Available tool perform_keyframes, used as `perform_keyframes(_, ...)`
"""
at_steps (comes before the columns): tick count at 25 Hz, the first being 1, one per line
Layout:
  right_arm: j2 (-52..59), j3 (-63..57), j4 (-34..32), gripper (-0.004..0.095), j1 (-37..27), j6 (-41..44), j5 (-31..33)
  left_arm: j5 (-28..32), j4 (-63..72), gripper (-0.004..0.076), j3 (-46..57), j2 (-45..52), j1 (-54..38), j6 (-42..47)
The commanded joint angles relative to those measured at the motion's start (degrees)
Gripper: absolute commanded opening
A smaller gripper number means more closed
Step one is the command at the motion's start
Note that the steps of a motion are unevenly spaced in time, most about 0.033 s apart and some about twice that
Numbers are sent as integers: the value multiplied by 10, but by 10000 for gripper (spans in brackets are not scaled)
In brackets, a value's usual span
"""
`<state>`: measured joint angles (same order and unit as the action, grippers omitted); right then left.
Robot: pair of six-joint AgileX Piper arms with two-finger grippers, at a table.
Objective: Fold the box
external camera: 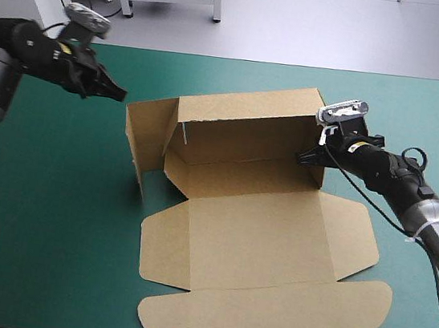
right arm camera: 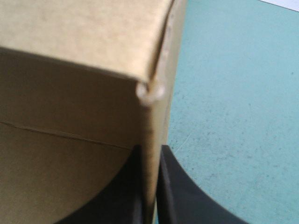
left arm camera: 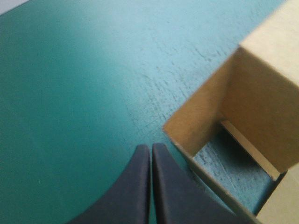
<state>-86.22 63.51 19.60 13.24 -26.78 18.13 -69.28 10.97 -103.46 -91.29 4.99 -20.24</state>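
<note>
The brown box (external camera: 260,226) lies mid-table, its back wall and right end wall raised and its lid and flaps flat toward the front edge. A left side panel (external camera: 143,142) stands upright and swung outward. My left gripper (external camera: 118,93) is shut and empty, just off that panel's upper far corner. In the left wrist view its tips (left arm camera: 151,151) meet beside the box corner (left arm camera: 252,98), apart from it. My right gripper (external camera: 310,155) is shut on the box at the right end wall. The right wrist view has that wall (right arm camera: 150,135) sandwiched edge-on between the fingers (right arm camera: 175,186).
Teal-green cover (external camera: 43,214) stretches wide to the left of the box, with a narrower strip behind it up to the table's far edge (external camera: 257,61). The rounded lid flap (external camera: 264,319) reaches close to the front edge.
</note>
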Motion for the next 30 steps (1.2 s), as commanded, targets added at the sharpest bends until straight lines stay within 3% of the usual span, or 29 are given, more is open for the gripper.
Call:
perform_keyframes(1,21,23,4,-18,-4,15,-21,9,119,-1,3,31,-113,24)
perform_keyframes(6,21,23,4,-18,-4,33,-18,-28,143,0,62,33,-244,25)
perform_keyframes(12,21,24,4,-18,-4,36,-15,72,243,0,220,74,-352,40)
perform_keyframes(17,21,57,1,-18,-4,66,34,118,318,0,316,80,-372,21)
perform_keyframes(20,20,111,-33,-18,-4,127,106,127,317,0,338,80,-372,20)
perform_keyframes(23,20,224,-97,-18,-4,204,269,134,319,0,345,81,-372,20)
perform_keyframes(28,19,308,-116,-18,-4,268,483,140,322,0,345,81,-371,23)
perform_keyframes(30,20,294,-115,-18,-4,282,508,148,326,-1,345,81,-371,38)
